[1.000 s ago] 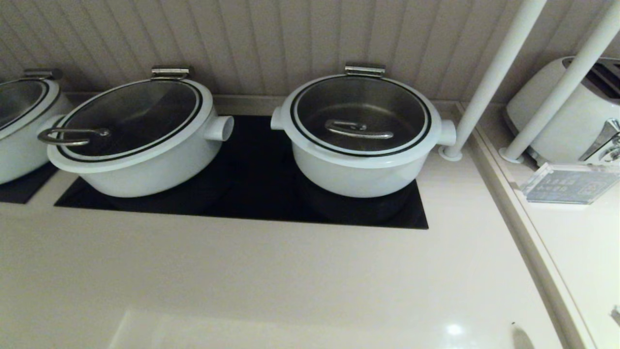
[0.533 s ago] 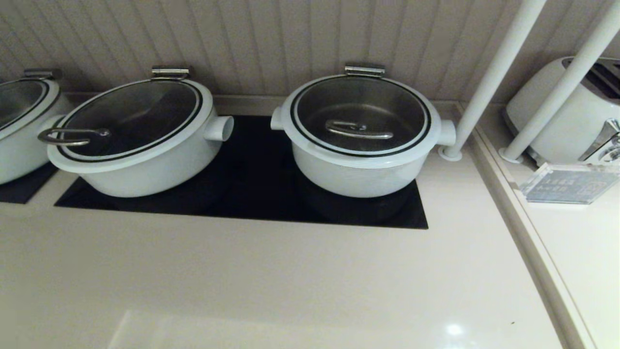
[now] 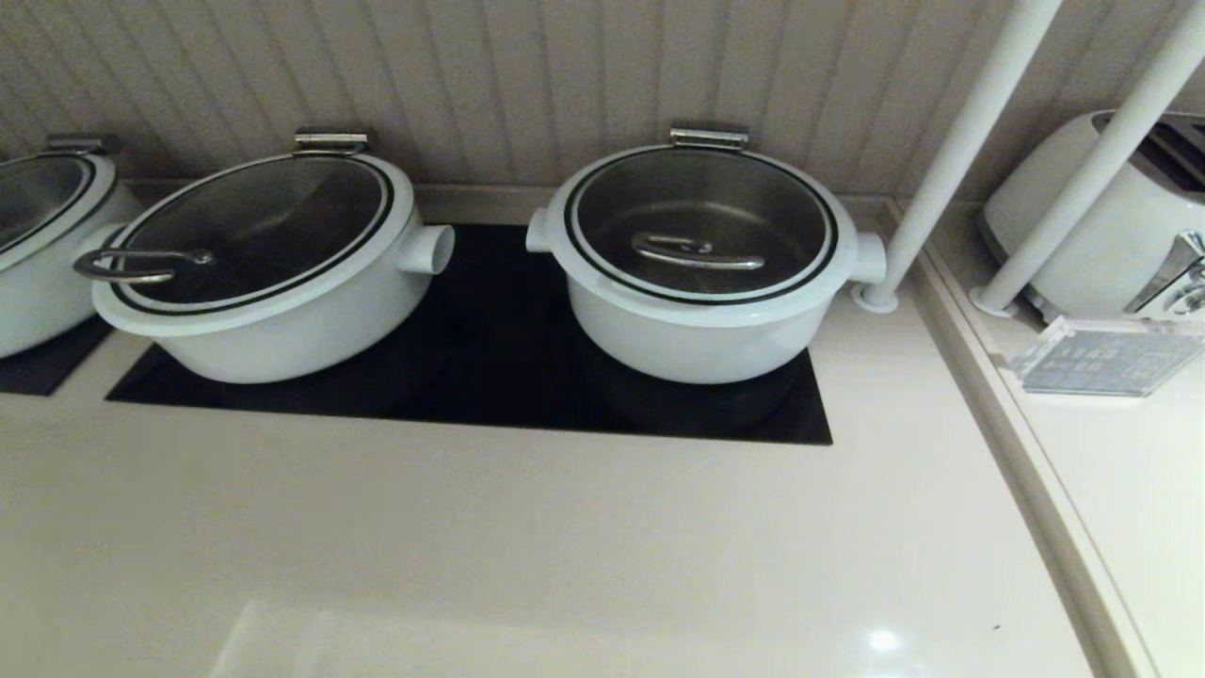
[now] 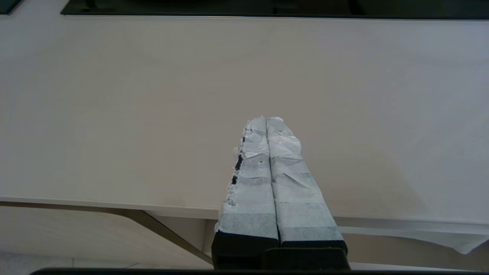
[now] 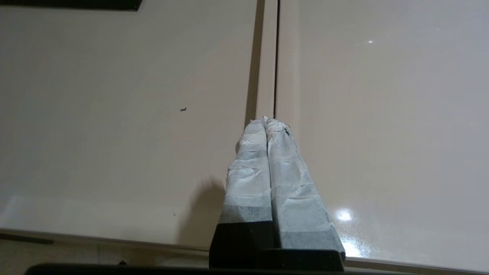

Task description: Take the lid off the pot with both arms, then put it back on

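Observation:
The white pot (image 3: 697, 344) stands on the black hob (image 3: 490, 377) at the back, right of centre, with stub handles on both sides and a steel hinge bracket (image 3: 709, 137) behind. The glass lid (image 3: 701, 202) sits flat on it, its steel bar handle (image 3: 697, 251) at the centre. Neither arm shows in the head view. My left gripper (image 4: 266, 119) is shut and empty over the bare counter near its front edge. My right gripper (image 5: 266, 119) is shut and empty over the counter, at the seam to the side counter.
A wider white pot (image 3: 273, 311) with a loop-handled lid stands left of the task pot, and part of a third pot (image 3: 38, 245) at far left. Two white poles (image 3: 951, 160) rise right of the pot. A toaster (image 3: 1101, 217) and a clear sign (image 3: 1106, 356) stand on the right counter.
A grey fingertip at the lower right edge of the head view one second ago has dropped out of view. The pot and lid have not moved.

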`<state>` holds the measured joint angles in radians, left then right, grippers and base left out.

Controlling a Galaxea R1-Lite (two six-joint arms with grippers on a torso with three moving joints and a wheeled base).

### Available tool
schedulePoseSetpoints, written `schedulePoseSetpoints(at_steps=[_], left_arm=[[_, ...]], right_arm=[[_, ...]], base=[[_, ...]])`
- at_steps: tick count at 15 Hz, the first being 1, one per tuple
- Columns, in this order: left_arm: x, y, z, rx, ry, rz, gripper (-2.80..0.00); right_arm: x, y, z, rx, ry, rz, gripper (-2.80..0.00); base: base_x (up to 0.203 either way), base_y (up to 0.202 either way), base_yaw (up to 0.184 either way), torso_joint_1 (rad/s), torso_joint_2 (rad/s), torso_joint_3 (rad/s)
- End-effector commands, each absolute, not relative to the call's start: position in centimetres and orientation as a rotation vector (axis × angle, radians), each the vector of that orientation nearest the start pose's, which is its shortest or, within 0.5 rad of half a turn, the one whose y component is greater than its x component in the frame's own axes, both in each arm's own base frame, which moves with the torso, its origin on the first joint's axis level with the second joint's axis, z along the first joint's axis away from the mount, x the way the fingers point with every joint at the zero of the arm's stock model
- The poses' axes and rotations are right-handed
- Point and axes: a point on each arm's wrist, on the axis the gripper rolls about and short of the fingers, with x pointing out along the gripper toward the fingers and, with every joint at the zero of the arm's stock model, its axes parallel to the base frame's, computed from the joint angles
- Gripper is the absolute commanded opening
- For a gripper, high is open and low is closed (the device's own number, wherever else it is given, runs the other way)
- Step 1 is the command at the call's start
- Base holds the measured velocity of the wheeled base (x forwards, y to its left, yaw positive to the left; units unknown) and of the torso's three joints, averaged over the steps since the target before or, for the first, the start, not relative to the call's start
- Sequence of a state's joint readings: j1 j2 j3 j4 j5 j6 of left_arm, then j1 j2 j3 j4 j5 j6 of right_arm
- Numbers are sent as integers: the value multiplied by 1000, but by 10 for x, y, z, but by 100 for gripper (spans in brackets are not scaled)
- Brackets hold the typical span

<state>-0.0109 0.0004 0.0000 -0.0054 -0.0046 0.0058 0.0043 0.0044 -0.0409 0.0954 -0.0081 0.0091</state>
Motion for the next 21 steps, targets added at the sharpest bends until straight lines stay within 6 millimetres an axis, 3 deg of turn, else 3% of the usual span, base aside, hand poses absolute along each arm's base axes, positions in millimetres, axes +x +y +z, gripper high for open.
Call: schedulePoseSetpoints(at_steps=[1, 21], left_arm=[[-23, 0, 76, 6, -6, -15, -280], [-23, 0, 76, 6, -6, -15, -280]], right_arm=[[-26, 0, 76, 15, 55, -3, -280], [-26, 0, 77, 15, 45, -6, -280]], base=[[0, 0, 0, 0, 0, 0], [0, 0, 0, 0, 0, 0]])
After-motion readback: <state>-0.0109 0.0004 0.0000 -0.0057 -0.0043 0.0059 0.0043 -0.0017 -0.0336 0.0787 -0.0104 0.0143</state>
